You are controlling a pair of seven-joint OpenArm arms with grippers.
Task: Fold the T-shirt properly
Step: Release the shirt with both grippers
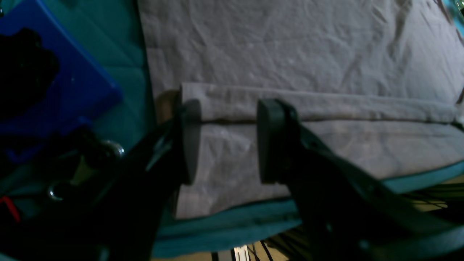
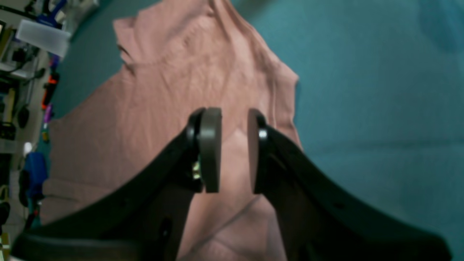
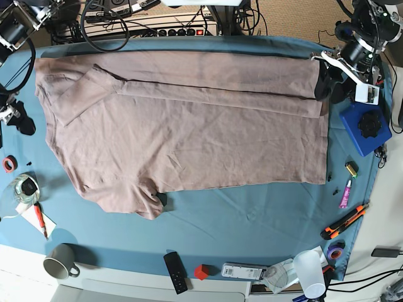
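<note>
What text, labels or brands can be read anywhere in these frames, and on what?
None legible in any view.
T-shirt: plain, no print or tag showing.
Flat packet at the near table edge: may carry print, too small to read.
White part on the left arm: any marking too small to read.
Blue box: no lettering visible.
Wrist views: too blurred; left tool and right tool show no markings.

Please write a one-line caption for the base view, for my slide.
Large dusty pink cotton T-shirt lies flat on the blue table cloth, its far side folded inward.
</note>
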